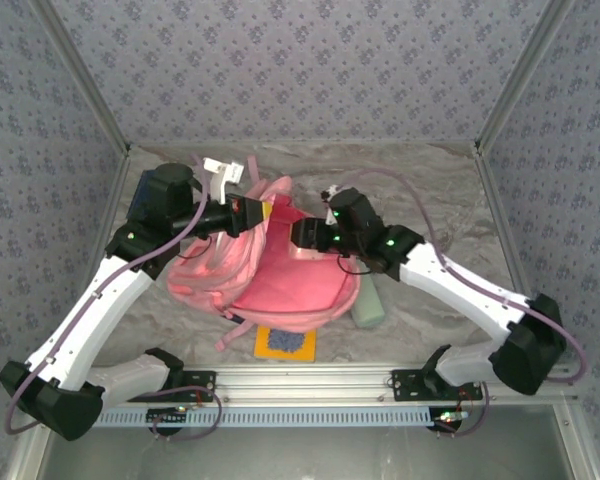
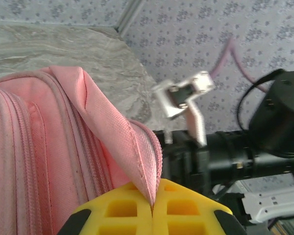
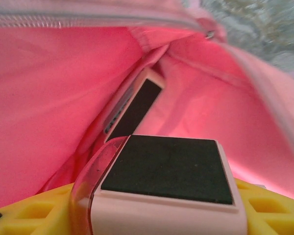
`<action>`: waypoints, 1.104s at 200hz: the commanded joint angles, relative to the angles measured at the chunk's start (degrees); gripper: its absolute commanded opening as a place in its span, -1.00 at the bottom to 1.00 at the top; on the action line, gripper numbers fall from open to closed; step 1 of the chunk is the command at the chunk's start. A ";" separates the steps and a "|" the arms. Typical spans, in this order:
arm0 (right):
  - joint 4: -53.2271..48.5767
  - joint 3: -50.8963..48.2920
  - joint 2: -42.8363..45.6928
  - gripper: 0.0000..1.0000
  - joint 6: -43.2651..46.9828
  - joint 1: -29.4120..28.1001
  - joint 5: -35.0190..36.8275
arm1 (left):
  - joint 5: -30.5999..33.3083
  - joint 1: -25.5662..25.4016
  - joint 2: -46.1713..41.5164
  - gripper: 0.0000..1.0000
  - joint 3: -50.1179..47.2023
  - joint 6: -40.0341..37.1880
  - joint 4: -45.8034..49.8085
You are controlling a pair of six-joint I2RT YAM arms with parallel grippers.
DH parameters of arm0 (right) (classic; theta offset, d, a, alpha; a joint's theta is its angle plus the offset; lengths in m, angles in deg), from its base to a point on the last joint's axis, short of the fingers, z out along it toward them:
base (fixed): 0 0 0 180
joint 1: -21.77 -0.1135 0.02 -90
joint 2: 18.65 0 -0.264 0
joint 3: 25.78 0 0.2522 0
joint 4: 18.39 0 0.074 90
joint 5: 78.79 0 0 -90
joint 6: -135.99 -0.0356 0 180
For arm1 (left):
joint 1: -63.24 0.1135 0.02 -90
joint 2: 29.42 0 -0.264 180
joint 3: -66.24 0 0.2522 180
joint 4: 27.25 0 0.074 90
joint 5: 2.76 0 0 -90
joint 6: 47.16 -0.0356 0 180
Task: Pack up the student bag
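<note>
- The student bag lies in the middle of the top view on the table, its mouth wide open and the pink lining showing.
- The left gripper sits at the bag's upper rim, its yellow fingers pressed together on a fold of the pink edge fabric.
- The right gripper reaches into the opening from the right and pinches a flat pink-edged slab with a dark face.
- A second slim dark-faced item stands deeper in the lining.
- A pale green block lies just beside the bag's right edge.
- An orange-bordered blue pad lies just below the bag.
</note>
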 commanded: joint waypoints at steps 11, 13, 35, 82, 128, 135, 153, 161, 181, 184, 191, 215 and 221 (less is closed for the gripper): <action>6.31 2.69 -6.84 -0.40 -6.01 -3.05 -1.32 | -5.83 -0.24 -3.35 -1.00 4.63 -1.09 -10.02; 6.56 2.82 -7.29 -0.40 -6.46 -3.14 -1.27 | -5.74 -0.17 -3.38 -1.00 4.60 -1.04 -10.00; 9.70 6.24 -13.16 -0.41 -8.87 -4.89 -3.73 | -5.44 0.83 -3.42 -1.00 4.58 -0.45 -10.38; 20.25 12.85 -26.54 -0.33 -15.90 -7.59 -14.52 | -3.97 2.48 0.66 -1.00 5.77 5.23 -14.18; 35.00 14.17 -34.79 -0.02 -22.12 -8.32 -25.27 | -3.32 3.45 5.36 -1.00 9.61 6.57 -15.33; 33.92 14.64 -35.39 0.14 -21.32 -8.49 -25.09 | -3.67 3.55 5.75 -1.00 9.89 6.80 -15.67; 28.99 16.23 -36.06 0.46 -18.10 -8.81 -24.67 | -3.95 3.60 6.21 -1.00 10.09 6.92 -15.99; 27.94 16.42 -35.78 0.54 -16.79 -8.83 -24.30 | -3.99 3.65 6.11 -1.00 10.01 6.78 -15.93; 25.10 16.22 -34.38 0.67 -13.99 -8.85 -22.51 | -3.95 4.00 5.73 -1.00 9.35 6.56 -15.73; 24.66 16.20 -34.20 0.69 -13.53 -8.82 -22.29 | -3.99 4.05 5.63 -1.00 9.24 6.54 -15.71; 23.80 16.22 -33.90 0.70 -12.78 -8.81 -21.96 | -4.00 4.24 5.40 -1.00 9.05 6.50 -15.71; 19.38 16.39 -32.79 0.82 -9.91 -8.95 -19.09 | -3.95 4.88 4.44 -1.00 8.29 6.44 -15.66; 17.17 16.80 -32.41 0.86 -8.63 -9.04 -17.25 | -3.96 5.15 4.20 -1.00 8.19 6.34 -15.56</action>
